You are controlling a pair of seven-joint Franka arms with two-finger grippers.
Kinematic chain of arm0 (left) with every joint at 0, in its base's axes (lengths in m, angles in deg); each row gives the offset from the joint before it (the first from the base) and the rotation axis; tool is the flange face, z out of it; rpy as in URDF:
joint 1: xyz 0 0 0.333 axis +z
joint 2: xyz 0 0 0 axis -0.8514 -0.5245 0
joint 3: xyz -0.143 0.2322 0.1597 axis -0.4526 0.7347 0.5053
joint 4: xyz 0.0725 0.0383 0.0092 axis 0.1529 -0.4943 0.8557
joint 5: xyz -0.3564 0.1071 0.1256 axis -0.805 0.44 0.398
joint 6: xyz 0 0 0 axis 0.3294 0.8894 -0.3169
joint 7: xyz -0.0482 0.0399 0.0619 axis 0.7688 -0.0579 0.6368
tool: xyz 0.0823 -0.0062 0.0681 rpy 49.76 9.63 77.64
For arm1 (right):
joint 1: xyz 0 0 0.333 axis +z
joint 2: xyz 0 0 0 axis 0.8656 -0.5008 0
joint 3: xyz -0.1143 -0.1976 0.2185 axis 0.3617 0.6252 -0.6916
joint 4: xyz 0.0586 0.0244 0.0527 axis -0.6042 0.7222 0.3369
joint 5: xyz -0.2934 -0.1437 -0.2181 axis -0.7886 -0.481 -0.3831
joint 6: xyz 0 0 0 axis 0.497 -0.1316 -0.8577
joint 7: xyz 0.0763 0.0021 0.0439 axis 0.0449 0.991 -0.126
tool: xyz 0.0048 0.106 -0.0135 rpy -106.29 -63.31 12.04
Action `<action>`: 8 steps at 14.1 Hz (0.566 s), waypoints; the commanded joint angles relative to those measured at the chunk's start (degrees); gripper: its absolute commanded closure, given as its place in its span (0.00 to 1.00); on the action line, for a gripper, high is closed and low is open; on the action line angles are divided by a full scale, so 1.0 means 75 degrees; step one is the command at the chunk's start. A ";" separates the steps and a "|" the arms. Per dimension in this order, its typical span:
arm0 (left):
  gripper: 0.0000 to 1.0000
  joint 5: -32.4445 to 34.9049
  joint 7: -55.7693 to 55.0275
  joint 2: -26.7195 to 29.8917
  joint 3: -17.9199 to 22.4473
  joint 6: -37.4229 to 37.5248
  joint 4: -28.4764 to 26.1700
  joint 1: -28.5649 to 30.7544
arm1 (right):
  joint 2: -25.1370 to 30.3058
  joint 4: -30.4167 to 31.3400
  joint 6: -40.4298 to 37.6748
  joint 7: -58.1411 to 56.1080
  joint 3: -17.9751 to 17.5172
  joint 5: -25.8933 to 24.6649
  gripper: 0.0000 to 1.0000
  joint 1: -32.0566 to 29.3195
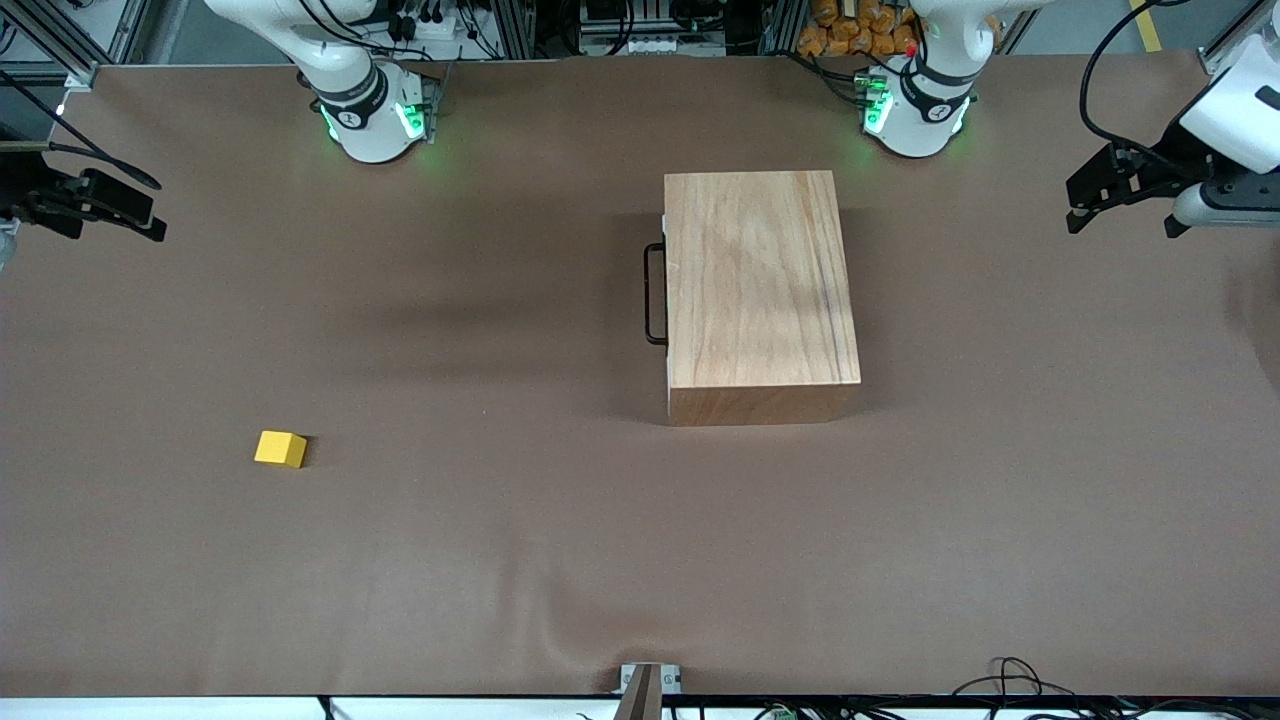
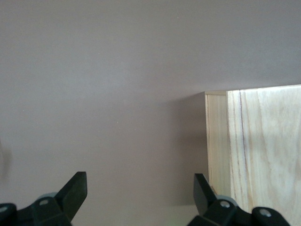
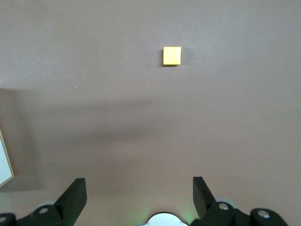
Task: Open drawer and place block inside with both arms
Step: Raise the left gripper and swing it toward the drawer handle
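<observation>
Presently catalogued, item by item.

Wooden box (image 1: 760,285): large, plain, resting on the brown surface (image 1: 500,560) toward the left arm's end, close to the edge where the arm bases stand. Its top is bare.

Drawer: fully shut inside the box; only its black handle (image 1: 654,294) and a thin white strip of front panel show, facing the right arm's end of the surface. That facing leaves open ground in front of the handle for a pull.

Block (image 1: 281,448): small yellow cube, alone on the surface, well apart from the box, toward the right arm's end and nearer the front camera's edge. It also shows in the right wrist view (image 3: 172,55), lying flat and untouched.

Left gripper (image 1: 1125,195): held high over the surface's edge at the left arm's end, fingers spread wide, nothing between them. Its wrist view looks down on a corner of the box (image 2: 254,150).

Right gripper (image 1: 95,205): held high over the edge at the right arm's end, fingers spread wide and empty.

Status, as judged: no step begun; the drawer is not yet opened and the block not yet lifted. Both arms wait at the sides, probably parked clear so either can descend without crossing the other.
</observation>
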State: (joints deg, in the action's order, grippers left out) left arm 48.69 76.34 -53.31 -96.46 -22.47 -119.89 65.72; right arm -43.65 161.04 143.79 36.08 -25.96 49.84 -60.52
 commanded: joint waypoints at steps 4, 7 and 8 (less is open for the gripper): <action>0.00 -0.0167 0.0069 -0.0026 -0.0025 0.0186 0.0207 0.0086 | 0.0030 -0.0073 -0.0075 -0.0045 -0.0023 0.0008 0.00 -0.0053; 0.00 -0.0202 0.0104 -0.0084 -0.0014 0.0198 0.0195 0.0109 | 0.0030 -0.0073 -0.0016 -0.0045 -0.0023 0.0008 0.00 -0.0030; 0.00 -0.0202 0.0092 -0.0096 -0.0002 0.0198 0.0195 0.0086 | 0.0018 -0.0073 -0.0016 -0.0033 -0.0034 0.0008 0.00 -0.0030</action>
State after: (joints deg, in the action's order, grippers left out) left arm 48.69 76.34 -53.35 -96.39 -21.90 -119.45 65.80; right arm -43.65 161.04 143.80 36.08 -25.94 49.84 -60.51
